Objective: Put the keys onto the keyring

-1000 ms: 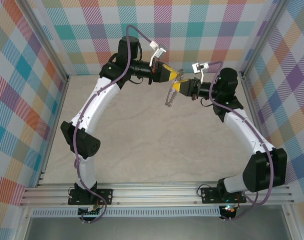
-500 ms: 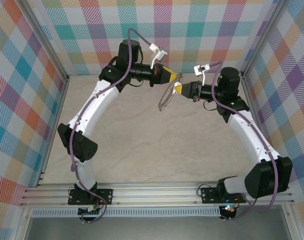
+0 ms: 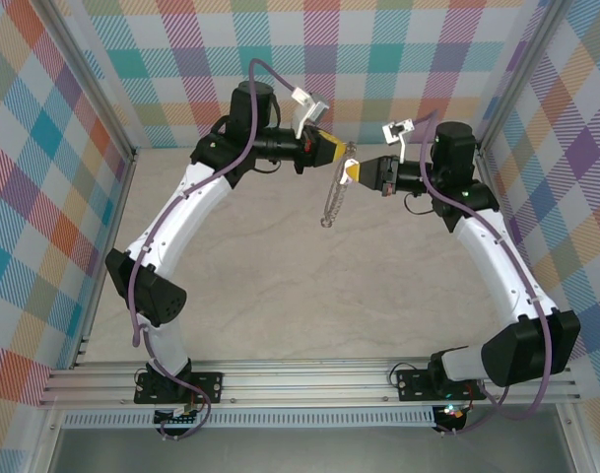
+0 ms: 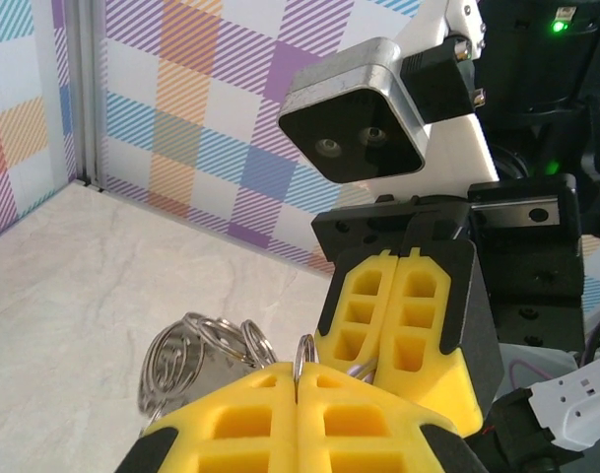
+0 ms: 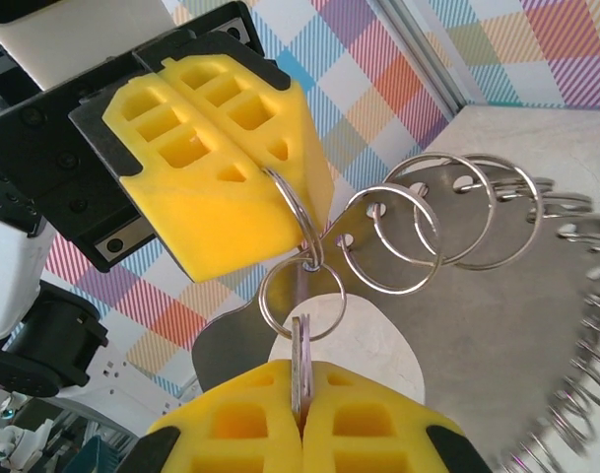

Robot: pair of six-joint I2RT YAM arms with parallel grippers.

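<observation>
Both clamped tight: left claw point(image 3: 344, 150), right claw point(image 3: 347, 173), each on silvery keyring point(image 3: 330, 200) loop.

Both arms are being arched inward, the left gripper point(image 3: 345, 150) and right gripper point(image 3: 344, 174) being held nearly tip to tip, jaws being pressed together.

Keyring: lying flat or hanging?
Hanging. The keyring looks edge-on in the top view, dangling from loops pinched by the shut left gripper and right gripper.
</observation>
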